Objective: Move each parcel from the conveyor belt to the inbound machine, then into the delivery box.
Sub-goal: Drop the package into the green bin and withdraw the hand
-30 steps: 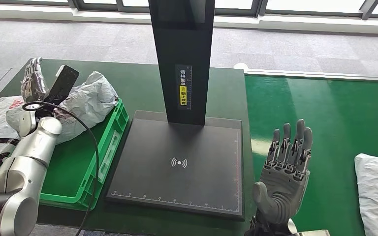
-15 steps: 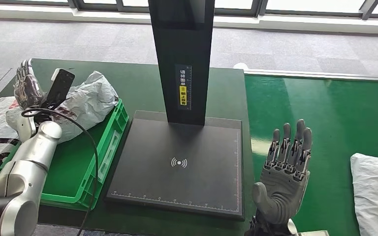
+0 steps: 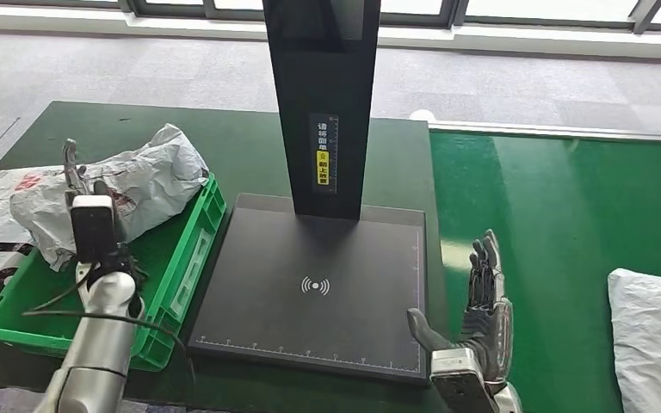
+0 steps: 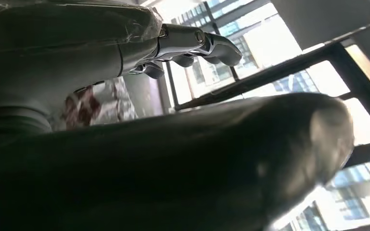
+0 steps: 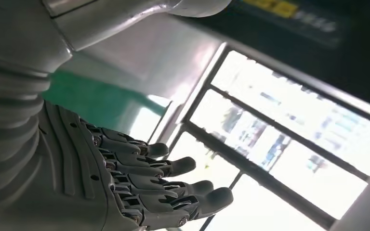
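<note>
Head view showed me the inbound machine [image 3: 314, 288] with its black scan plate in the middle. Left of it, a crumpled grey parcel [image 3: 129, 185] lay in the green delivery box [image 3: 185, 258], and my left hand [image 3: 82, 185] was raised beside that parcel, fingers apart, holding nothing. Right of the machine, my right hand [image 3: 478, 323] stood open over the conveyor belt [image 3: 559, 224], where another white parcel [image 3: 654, 331] lay farther right.
</note>
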